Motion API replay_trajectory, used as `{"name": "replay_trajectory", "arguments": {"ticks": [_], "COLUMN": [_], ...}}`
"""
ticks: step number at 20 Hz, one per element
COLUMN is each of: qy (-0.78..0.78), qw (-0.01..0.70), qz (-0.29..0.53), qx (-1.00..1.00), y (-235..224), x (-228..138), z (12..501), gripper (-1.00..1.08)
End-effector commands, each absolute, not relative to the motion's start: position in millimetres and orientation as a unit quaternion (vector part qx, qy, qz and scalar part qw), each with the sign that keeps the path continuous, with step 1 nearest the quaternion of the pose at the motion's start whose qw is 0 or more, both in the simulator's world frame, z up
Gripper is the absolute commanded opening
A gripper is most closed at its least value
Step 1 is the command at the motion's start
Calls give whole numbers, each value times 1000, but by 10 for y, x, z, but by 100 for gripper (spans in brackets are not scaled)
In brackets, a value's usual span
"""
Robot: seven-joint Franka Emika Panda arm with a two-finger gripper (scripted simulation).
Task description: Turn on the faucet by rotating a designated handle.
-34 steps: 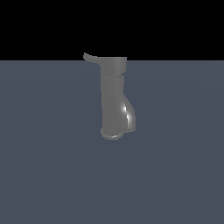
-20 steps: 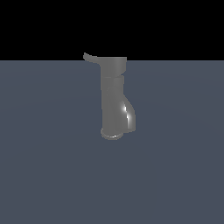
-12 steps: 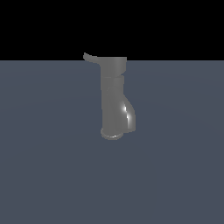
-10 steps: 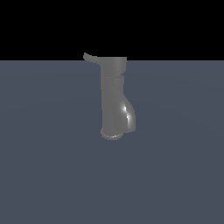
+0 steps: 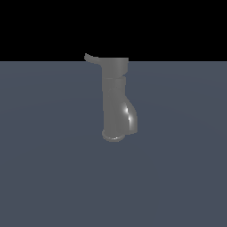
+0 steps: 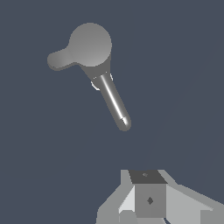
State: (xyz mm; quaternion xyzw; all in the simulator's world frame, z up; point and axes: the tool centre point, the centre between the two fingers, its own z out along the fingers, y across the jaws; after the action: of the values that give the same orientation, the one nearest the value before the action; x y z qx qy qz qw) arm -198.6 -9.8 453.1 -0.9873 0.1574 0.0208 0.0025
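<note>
The tool (image 6: pixel 151 210) is showing only in the wrist view, as a pale grey blocky housing with a darker square piece at its middle, cut off by the picture's edge; its fingertips are lying out of frame, so whether it is spread or pressed together cannot be told. It is hanging above the scene with the wrist camera looking nearly straight down, well apart from the faucet (image 6: pixel 89 43) and touching nothing; no part of the arm is appearing in the exterior view. In that view the faucet (image 5: pixel 116 97) is standing upright on the dark blue-grey counter (image 5: pixel 48 168), its spout (image 5: pixel 129 119) bulging toward the exterior view's right just above the round base rim. The handle (image 5: pixel 92 58) is sticking out from the cap toward the exterior view's left, curving slightly upward. From above, the handle (image 6: pixel 59 60) is reading as a short stub beside the round cap, and the spout (image 6: pixel 113 100) as a glossy bar.
</note>
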Motion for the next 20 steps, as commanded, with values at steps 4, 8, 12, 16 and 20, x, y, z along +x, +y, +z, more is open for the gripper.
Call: {"name": "replay_trajectory", "arguments": {"ticks": [4,8,12,16,20], "qy": [219,262,304,345,384], "qw": [-11,-19,-25,-30,-32], "qz": [17,14,10,6,3], "qx": [-976,-965,-952,-938,-923], "y": [-54,-15,28,77,131], "x": [-1723,-1533,-1345,-1159,-977], "z": [4443,4367,4279,4181,4073], "gripper": [-100,-100,-100,-100,-100]}}
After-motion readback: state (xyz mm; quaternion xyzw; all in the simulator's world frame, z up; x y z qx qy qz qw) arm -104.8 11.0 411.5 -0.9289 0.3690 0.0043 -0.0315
